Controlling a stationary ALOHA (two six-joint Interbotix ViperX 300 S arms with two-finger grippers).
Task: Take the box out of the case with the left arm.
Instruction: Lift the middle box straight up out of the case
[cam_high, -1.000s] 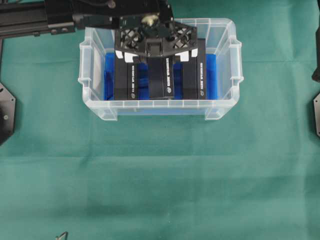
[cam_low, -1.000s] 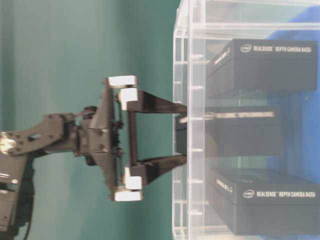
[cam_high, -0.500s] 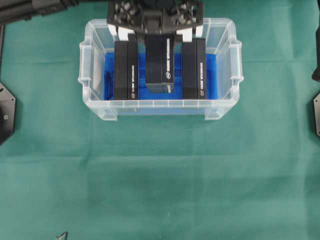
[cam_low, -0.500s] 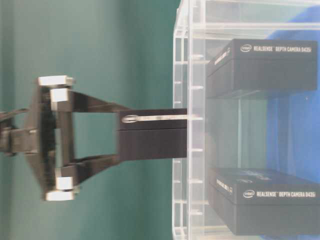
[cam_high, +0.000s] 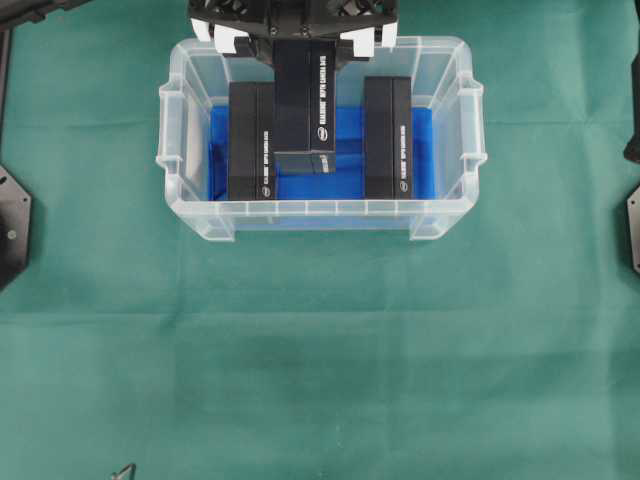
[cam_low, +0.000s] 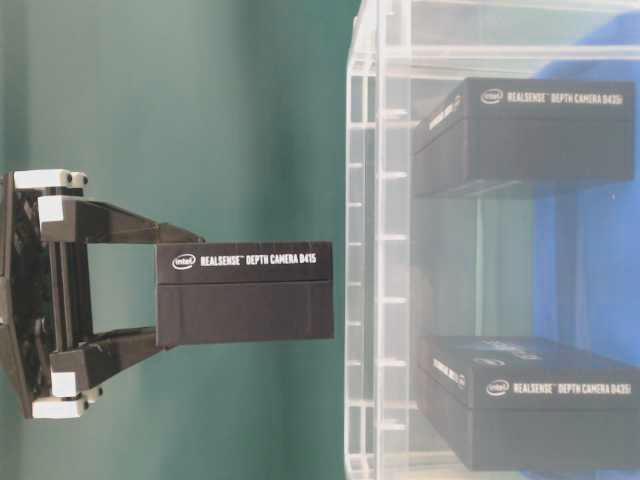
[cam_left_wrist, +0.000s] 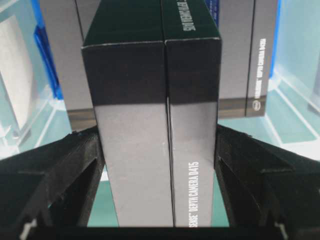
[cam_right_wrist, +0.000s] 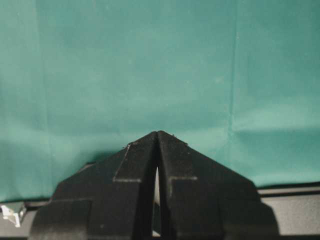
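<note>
Clamping the stiff, smooth, likely light box (cam_low: 245, 293) by one end, the left gripper (cam_low: 165, 293) stands wide on it.

black box (cam_low: 245, 293) held clear above translucent blue-floored case (cam_high: 447, 215).

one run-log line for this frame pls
left claw: shut on middle box | middle box: lifted clear of case rim | two boxes in case | right claw: shut, idle
</note>
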